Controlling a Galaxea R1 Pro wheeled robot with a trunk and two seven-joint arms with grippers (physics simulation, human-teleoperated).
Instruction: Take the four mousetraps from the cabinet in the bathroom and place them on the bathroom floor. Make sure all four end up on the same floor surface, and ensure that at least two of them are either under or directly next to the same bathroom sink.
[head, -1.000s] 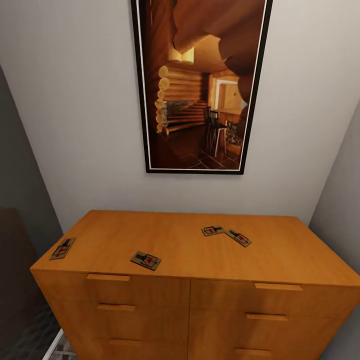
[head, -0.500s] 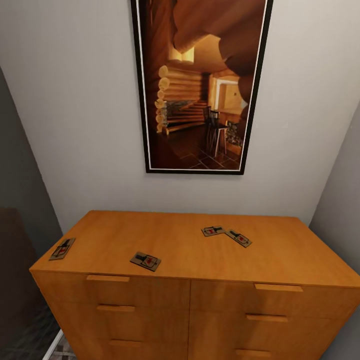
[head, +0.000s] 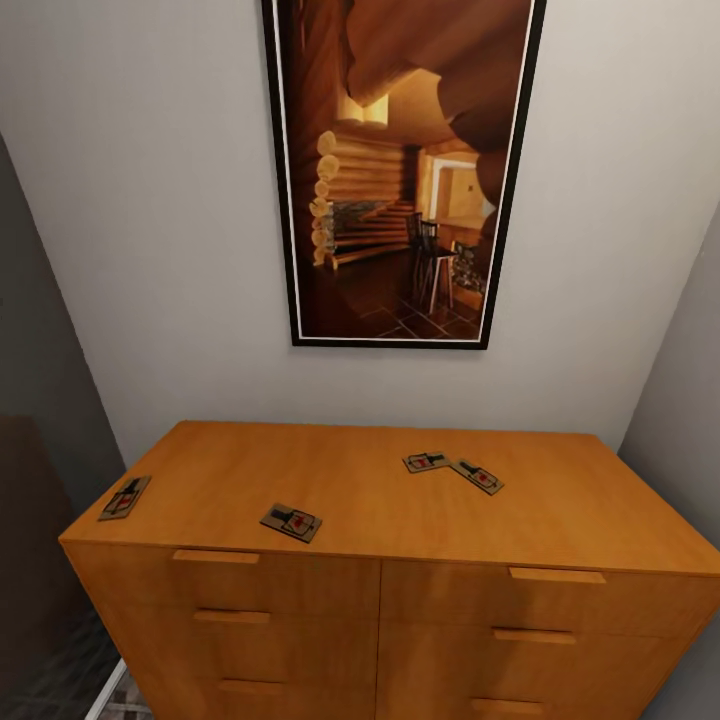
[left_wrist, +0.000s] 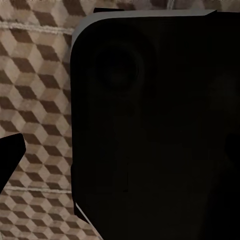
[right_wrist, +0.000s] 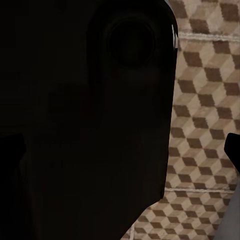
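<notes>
The orange-brown cabinet (head: 350, 485) stands against the white wall right in front of me in the head view. Four mousetraps lie flat on its top. One mousetrap (head: 125, 497) rests at the left edge and another (head: 291, 521) near the front edge, left of centre. Two more (head: 426, 461) (head: 477, 476) touch end to end right of centre. The left wrist view looks down at the cube-patterned bathroom floor (left_wrist: 35, 100), with one dark fingertip (left_wrist: 10, 155) at the picture's edge. In the right wrist view the same floor (right_wrist: 205, 125) appears beside a dark fingertip (right_wrist: 234, 150). The sink is out of view.
A dark-framed log-cabin picture (head: 400, 170) hangs above the cabinet. Grey walls close in at the left (head: 40, 350) and right (head: 685, 400). A large black robot part (left_wrist: 150, 125) (right_wrist: 85, 115) covers much of both wrist views. A strip of floor (head: 120, 700) shows left of the cabinet.
</notes>
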